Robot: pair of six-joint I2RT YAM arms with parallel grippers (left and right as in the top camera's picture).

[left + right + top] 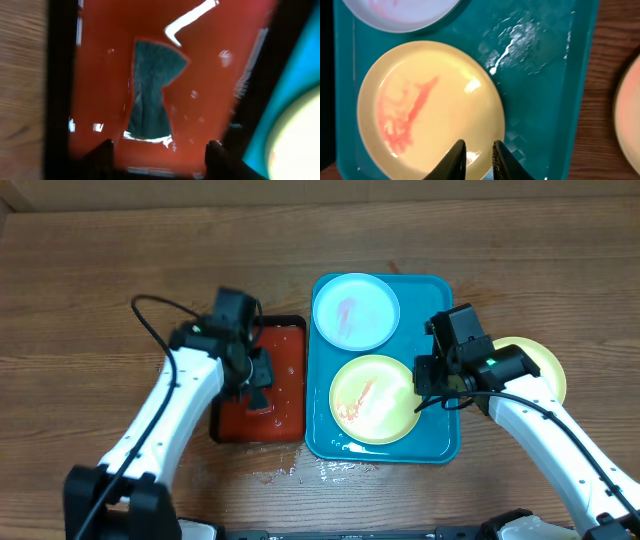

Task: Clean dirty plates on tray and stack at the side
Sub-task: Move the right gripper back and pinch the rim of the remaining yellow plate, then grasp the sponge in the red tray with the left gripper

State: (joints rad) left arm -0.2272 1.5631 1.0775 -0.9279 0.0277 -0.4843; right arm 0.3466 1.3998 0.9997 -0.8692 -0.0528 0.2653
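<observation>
Plates at the point of pick-up. The yellow-green plate (pixel 373 398) lay on the near half of the teal tray (pixel 445 438), smeared orange across its centre. The pale mint plate (pixel 355 310), smeared pink, lay on the far half, just beside it. A third plate (pixel 545 365) sat on the table (pixel 100 260) to the right of the tray, partly hidden by the right arm. The right gripper (pixel 479 160) stood over the near right edge of the yellow-green plate, its fingers drawn close with a narrow gap; they did not yet pinch the rim. The left gripper (pixel 160 152) hung spread wide, holding nothing, over a dark cloth (pixel 150 95) lying in the red tray (pixel 210 100). Water (pixel 520 35) glistened on the teal tray's floor beside the plate. Judged from material and sheen, each plate was light, stiff and slippery when wet. The shallow raised rim offered the only purchase, best taken with one finger inside and one outside, since a loose pinch would likely let it slide.
</observation>
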